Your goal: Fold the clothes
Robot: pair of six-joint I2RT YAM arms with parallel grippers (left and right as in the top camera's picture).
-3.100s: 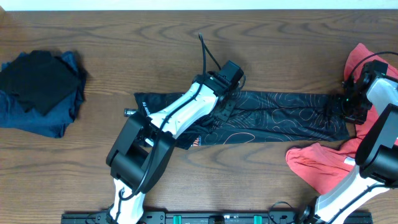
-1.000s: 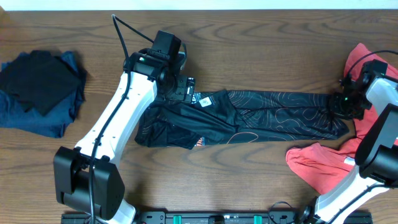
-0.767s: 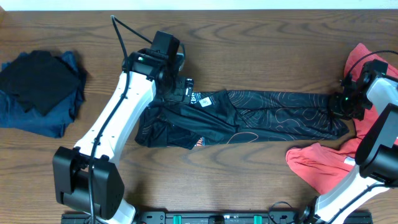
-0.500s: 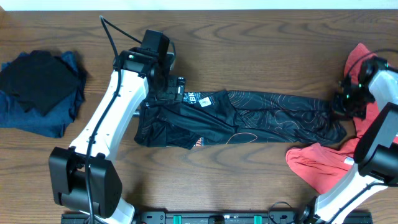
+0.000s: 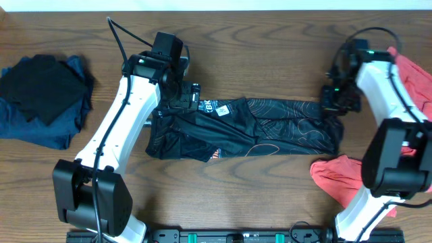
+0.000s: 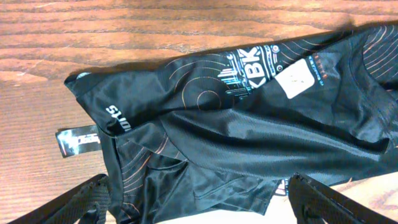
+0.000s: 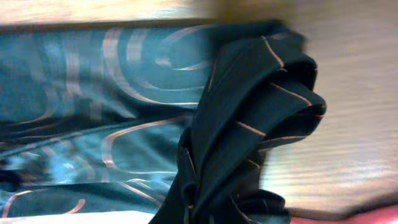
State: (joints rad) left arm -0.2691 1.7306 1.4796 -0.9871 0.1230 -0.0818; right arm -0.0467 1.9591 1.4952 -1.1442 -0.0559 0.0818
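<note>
2 white arms (image 5: 125,128), black joints (image 5: 166,46), black cables (image 5: 116,35)

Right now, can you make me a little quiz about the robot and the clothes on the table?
1. True or false: the left gripper is shut on the black jersey.
2. Which gripper pinches the jersey's end? A) the left one; B) the right gripper.
3. Fill in: the shirt lying right of the jersey is ___ in colour.
Key: 1 false, its jaws stand open. 2 B. 3 coral-red.
</note>
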